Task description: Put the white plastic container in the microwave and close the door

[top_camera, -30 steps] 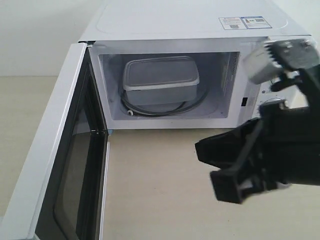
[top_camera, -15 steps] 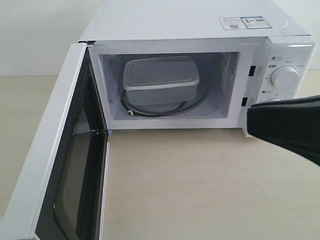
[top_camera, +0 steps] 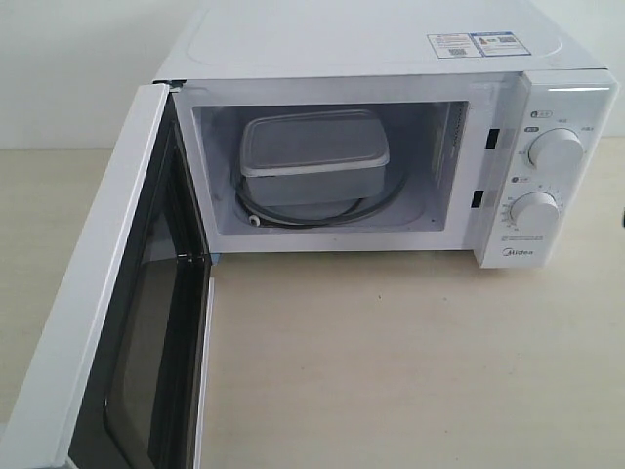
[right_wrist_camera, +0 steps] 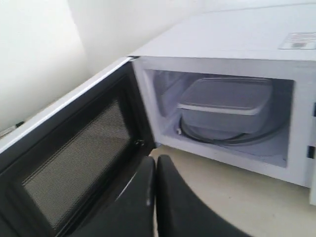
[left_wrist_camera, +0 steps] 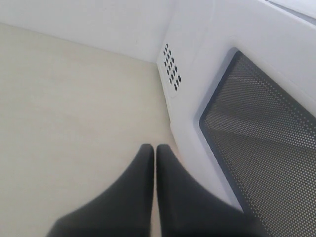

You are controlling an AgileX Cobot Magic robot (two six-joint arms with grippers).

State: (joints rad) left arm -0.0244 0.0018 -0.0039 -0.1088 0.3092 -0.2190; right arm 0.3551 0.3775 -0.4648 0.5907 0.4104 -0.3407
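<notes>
Microwave [top_camera: 371, 39] stands with the door [top_camera: 98, 322] swung wide on its left hinge. The white plastic container [top_camera: 312, 151] sits inside on the roller ring [top_camera: 303, 223], lid on. Door looks rigid and light-swinging, so I'd push its outer face near the free edge. Left gripper [left_wrist_camera: 154, 150], just beside that face, and right gripper [right_wrist_camera: 156, 163] both have fingers pressed together, empty.

Looks like robot test room, set up like small kitchen corner. White microwave [top_camera: 371, 39] sits on pale, plain table [top_camera: 391, 371]. Plain white wall [top_camera: 68, 68] behind. Black left gripper [left_wrist_camera: 155, 148] and right gripper [right_wrist_camera: 156, 160] show robot works here. Lab or home: cannot tell for sure.
</notes>
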